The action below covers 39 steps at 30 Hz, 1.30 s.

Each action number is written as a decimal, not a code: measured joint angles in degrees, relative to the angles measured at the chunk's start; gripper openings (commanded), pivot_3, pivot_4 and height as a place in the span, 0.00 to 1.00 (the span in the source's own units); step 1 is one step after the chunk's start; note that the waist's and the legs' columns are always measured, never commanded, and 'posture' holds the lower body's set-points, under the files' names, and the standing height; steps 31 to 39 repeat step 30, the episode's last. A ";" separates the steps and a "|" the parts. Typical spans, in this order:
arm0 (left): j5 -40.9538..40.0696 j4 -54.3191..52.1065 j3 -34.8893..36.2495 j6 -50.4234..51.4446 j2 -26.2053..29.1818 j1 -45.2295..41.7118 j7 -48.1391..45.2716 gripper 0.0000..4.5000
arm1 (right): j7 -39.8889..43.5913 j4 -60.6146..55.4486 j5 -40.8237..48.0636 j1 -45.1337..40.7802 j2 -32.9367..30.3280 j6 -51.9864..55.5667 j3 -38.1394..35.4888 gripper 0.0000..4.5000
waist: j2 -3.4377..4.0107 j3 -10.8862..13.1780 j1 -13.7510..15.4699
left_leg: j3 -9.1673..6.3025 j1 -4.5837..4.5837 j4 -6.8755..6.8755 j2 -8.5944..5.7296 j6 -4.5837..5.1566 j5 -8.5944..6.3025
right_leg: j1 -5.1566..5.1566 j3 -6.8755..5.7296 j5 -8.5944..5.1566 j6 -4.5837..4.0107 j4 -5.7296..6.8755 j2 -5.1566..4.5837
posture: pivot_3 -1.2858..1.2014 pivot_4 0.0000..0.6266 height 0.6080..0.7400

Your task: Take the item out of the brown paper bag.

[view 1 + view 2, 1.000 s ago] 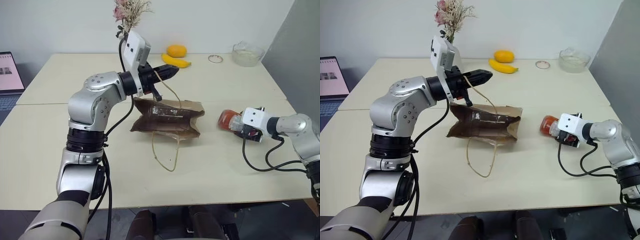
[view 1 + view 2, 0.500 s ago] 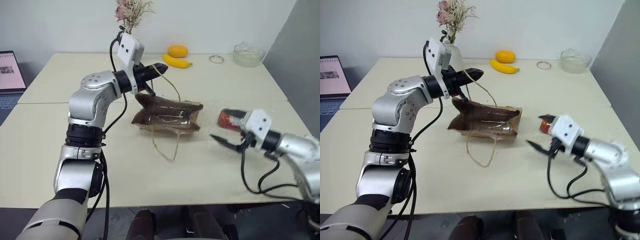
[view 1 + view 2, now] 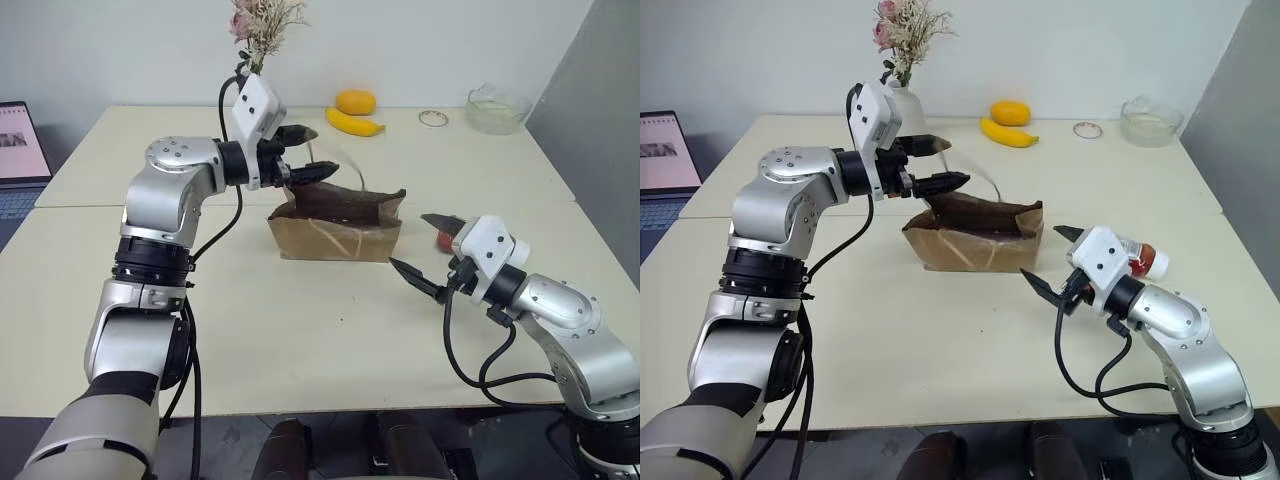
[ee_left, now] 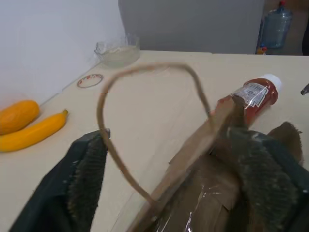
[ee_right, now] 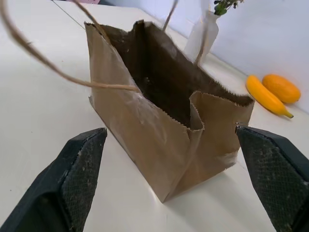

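The brown paper bag is seen standing upright on the bench, mouth open and facing up, one twisted handle arching free between the fingers of the left gripper. Those fingers are spread apart and hover just above the bag's left rim; nothing is pinched, so the bag stands on its own base.

The right gripper is held level, pointing toward the bag's right side, a short way off. Its fingers are also spread wide and empty. This pose is judged to be an approach, not a rest position.

The item, a small red bottle with a white cap and a label, is found lying on its side on the bench to the right of the bag, just behind the right gripper, touching neither. In the right wrist view the bag's interior appears dark and empty as far as can be seen.

The task is therefore judged not yet complete.

A banana, an orange fruit and a glass bowl are noted at the far edge, well apart.
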 measured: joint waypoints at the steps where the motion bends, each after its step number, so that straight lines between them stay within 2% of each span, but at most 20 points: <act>1: 0.02 -0.81 0.04 0.09 0.23 0.62 0.26 1.00 | 0.09 0.09 0.03 -0.35 0.02 -0.22 0.01 1.00 | 0.00 0.00 0.00 | 0.01 0.00 0.00 0.00 0.00 0.00 | 0.00 -0.01 0.00 0.00 0.00 0.00 | 0.52 0.24 1.00; 9: 1.16 -6.97 1.54 -0.28 2.59 5.80 3.74 1.00 | 0.96 3.18 0.09 -2.13 0.02 -2.27 0.11 1.00 | 0.00 0.00 -0.09 | 0.02 0.05 0.03 0.00 0.01 0.00 | 0.03 0.00 0.01 0.00 0.03 -0.01 | 0.52 0.24 1.00; 13: 0.41 -10.64 6.95 0.38 2.61 8.38 9.40 1.00 | 1.11 4.50 0.35 -3.23 1.21 -4.26 -0.12 1.00 | 0.00 0.00 -0.18 | 0.02 0.07 0.01 0.05 0.01 0.00 | 0.02 0.03 0.01 0.00 0.04 -0.01 | 0.52 0.24 1.00; 18: 1.03 -21.37 13.56 1.39 2.09 20.72 20.12 1.00 | 0.55 4.76 2.05 -0.58 4.30 -9.49 -2.13 1.00 | 0.02 -0.01 -0.14 | -0.01 0.07 -0.02 0.11 0.00 0.00 | 0.03 0.08 0.01 0.00 0.00 -0.20 | 0.52 0.24 1.00; 21: 1.92 -29.01 15.33 1.27 -0.74 30.01 25.64 1.00 | 0.30 4.97 2.02 1.95 5.02 -11.38 -2.08 1.00 | 0.01 -0.01 0.06 | 0.01 0.04 0.00 0.03 0.00 0.00 | 0.04 0.08 0.01 -0.01 -0.02 -0.35 | 0.52 0.24 1.00; 25: 4.75 -37.78 15.83 -3.67 -8.19 42.94 33.81 1.00 | -2.71 6.34 1.59 3.85 9.21 -14.53 -2.18 1.00 | -0.01 -0.03 0.51 | 0.05 0.16 0.02 0.00 0.00 0.00 | 0.14 0.12 0.05 -0.02 0.02 -0.43 | 0.52 0.24 1.00; 27: 6.08 -39.58 15.58 -4.97 -10.93 46.59 36.97 1.00 | -4.69 7.52 0.68 4.75 10.74 -15.84 -2.20 1.00 | -0.02 -0.04 0.91 | 0.01 0.18 0.03 0.01 0.01 0.00 | 0.13 0.07 0.10 -0.10 0.06 -0.39 | 0.52 0.24 1.00; 39: 6.85 -41.07 15.28 -5.36 -11.58 48.72 38.85 1.00 | -6.65 8.30 -0.39 5.26 11.91 -16.23 -2.05 1.00 | -0.02 -0.04 1.16 | -0.01 0.22 0.03 0.03 0.03 0.02 | 0.13 0.02 0.11 -0.12 0.13 -0.27 | 0.52 0.24 1.00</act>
